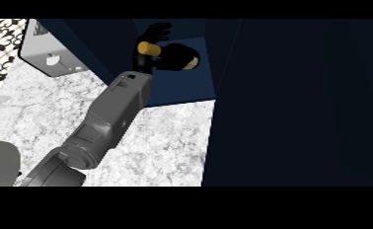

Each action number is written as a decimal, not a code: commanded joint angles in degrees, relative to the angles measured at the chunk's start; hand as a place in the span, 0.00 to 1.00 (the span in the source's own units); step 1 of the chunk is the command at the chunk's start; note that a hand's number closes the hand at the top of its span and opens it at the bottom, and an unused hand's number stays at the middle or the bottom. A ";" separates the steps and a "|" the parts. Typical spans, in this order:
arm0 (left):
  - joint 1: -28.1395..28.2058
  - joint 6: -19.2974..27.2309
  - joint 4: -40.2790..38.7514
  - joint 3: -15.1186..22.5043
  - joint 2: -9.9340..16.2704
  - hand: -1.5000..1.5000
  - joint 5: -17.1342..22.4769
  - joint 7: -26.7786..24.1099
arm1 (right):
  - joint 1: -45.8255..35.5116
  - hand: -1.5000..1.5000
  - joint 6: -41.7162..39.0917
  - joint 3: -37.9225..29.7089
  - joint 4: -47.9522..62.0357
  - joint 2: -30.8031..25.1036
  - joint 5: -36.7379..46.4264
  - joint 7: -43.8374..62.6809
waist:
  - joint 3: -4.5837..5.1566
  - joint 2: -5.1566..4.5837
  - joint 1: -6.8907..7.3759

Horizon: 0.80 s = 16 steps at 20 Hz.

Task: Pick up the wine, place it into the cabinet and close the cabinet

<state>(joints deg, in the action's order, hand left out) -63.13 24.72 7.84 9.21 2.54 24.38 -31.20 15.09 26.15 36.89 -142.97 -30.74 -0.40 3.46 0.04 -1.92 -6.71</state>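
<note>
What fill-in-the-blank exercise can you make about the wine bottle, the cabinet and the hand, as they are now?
1. The dark wine bottle has a cap of ___ colour.
2. The bottle is inside the blue cabinet, whose door is ___.
3. The black hand is beside the bottle, at the end of a ___ forearm.

Missing words: yellow; open; grey.

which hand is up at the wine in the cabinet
The left hand, beside the wine's gold cap inside the cabinet. The right hand is out of view; the grey forearm from the lower left is the left arm's.
</note>
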 commanded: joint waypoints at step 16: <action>-3.62 -6.09 -0.64 -3.95 2.39 0.00 2.08 -3.73 | 3.89 0.00 -2.01 -0.36 -7.49 -2.12 -3.49 -0.47 | 0.10 -0.06 0.18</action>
<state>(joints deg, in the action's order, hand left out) -66.82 22.90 5.89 7.30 4.20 24.64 -33.63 16.63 24.65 37.49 -142.90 -31.24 -0.81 0.55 0.20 -2.17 -7.14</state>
